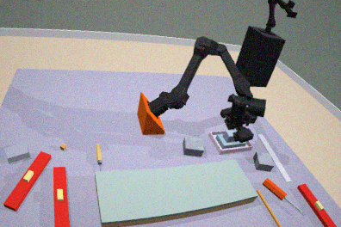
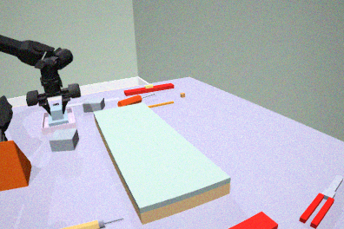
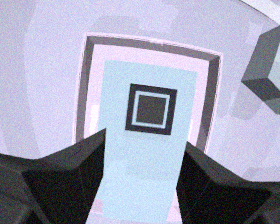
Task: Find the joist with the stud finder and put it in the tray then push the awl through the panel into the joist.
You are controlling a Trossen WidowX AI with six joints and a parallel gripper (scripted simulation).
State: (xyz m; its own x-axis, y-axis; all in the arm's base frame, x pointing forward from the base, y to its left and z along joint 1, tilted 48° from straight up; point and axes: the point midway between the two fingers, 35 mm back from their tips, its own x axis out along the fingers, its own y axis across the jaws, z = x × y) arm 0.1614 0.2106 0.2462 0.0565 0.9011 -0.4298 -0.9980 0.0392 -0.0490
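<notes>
Clock directions as in the top view, 12 at its upper edge

Stud finder (image 1: pixel 222 140) (image 2: pixel 57 115) (image 3: pixel 145 160): within the outline of the tray (image 1: pixel 236 151) (image 2: pixel 59 129) (image 3: pixel 150 46), at about 1 to 2 o'clock from the centre of the floor panel (image 1: pixel 172 190) (image 2: pixel 161 157). Base looks level; whether it bears on the tray's floor, cannot tell

Gripper (image 1: pixel 233 132) (image 2: pixel 56 107) (image 3: pixel 143 135): jaws clamped on the finder's raised grip, one on each side. Reason, as I judge it: a hold from above keeps the base flat for setting down, with the fingers above the tray walls. In the wrist view the dark square display lies between the fingers and the tray's 3 o'clock wall, uncovered

Step in hand: parking the finder, presumably with the joist located. Next: lower if any gap remains, open, lift straight up; a sideways exit could drag finder or tray

Awl: probably the yellow-handled tool (image 1: pixel 99 152) (image 2: pixel 82 225), at 10 o'clock from the panel. The orange-handled tool (image 1: pixel 274 188) (image 2: pixel 129 101) at 3 o'clock resembles a screwdriver, so a mix-up is possible. Awl must be turned upright before its single push
</notes>
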